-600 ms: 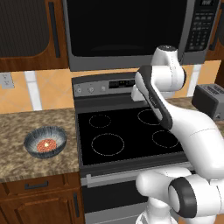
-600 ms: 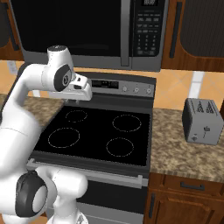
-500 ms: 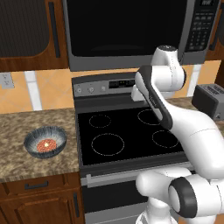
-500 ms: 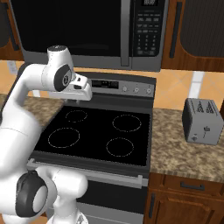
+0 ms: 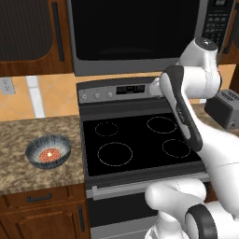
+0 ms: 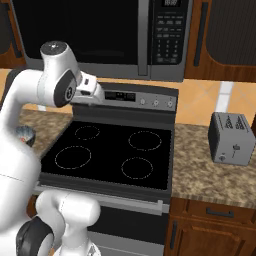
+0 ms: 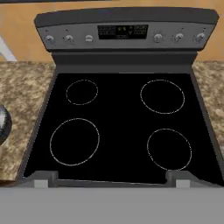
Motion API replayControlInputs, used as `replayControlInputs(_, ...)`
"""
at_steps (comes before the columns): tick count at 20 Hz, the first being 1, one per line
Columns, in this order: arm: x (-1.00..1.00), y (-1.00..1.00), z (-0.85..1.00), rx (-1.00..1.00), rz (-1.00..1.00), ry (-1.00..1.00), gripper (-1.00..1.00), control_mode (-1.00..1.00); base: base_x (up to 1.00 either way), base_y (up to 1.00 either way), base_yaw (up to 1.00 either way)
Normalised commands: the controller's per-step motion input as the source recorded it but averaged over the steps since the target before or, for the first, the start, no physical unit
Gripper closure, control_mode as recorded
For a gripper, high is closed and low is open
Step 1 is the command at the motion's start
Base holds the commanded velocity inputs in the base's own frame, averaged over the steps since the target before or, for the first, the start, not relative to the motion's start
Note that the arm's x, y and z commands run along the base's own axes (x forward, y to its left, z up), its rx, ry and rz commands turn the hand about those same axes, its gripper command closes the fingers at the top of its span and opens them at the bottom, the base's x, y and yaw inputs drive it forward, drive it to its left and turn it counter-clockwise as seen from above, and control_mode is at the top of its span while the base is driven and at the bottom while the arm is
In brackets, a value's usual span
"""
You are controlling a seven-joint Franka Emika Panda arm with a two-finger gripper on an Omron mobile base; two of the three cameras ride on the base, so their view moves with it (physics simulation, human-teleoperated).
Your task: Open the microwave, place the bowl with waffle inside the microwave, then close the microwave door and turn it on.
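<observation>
The microwave point(image 5: 140, 32) hangs above the stove with its door point(image 6: 75, 30) shut, the handle bar point(image 6: 144, 35) and button panel point(image 6: 170, 30) at its right. On the counter left of the stove sits the grey-blue bowl point(image 5: 48, 151) with the orange-red waffle point(image 5: 48, 154) in it. Its rim also shows as the bowl point(image 7: 3, 124) at the left edge of the hand view and as the bowl point(image 6: 25, 135) peeking out behind my arm. My gripper point(image 6: 97, 94) hovers high near the stove's front edge, out in front of the microwave. It is the gripper point(image 7: 113, 178) with fingertips point(image 7: 46, 177) wide apart, open and empty.
The black stove top point(image 5: 140, 140) with four burner rings lies under the arm, its control panel point(image 7: 122, 33) at the back. A grey toaster point(image 6: 231, 137) stands on the right counter. Dark wooden cabinets point(image 5: 28, 32) flank the microwave.
</observation>
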Motion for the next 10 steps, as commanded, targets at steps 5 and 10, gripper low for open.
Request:
replayControlInputs(5, -0.15, -0.83, 1.0, 0.03, -0.12, -0.28, -1.0, -1.0, 0.0, 0.0, 0.0)
replayControlInputs(10, -0.14, -1.0, 0.95, 0.07, -0.16, -0.18, -1.0, -1.0, 0.0, 0.0, 0.0)
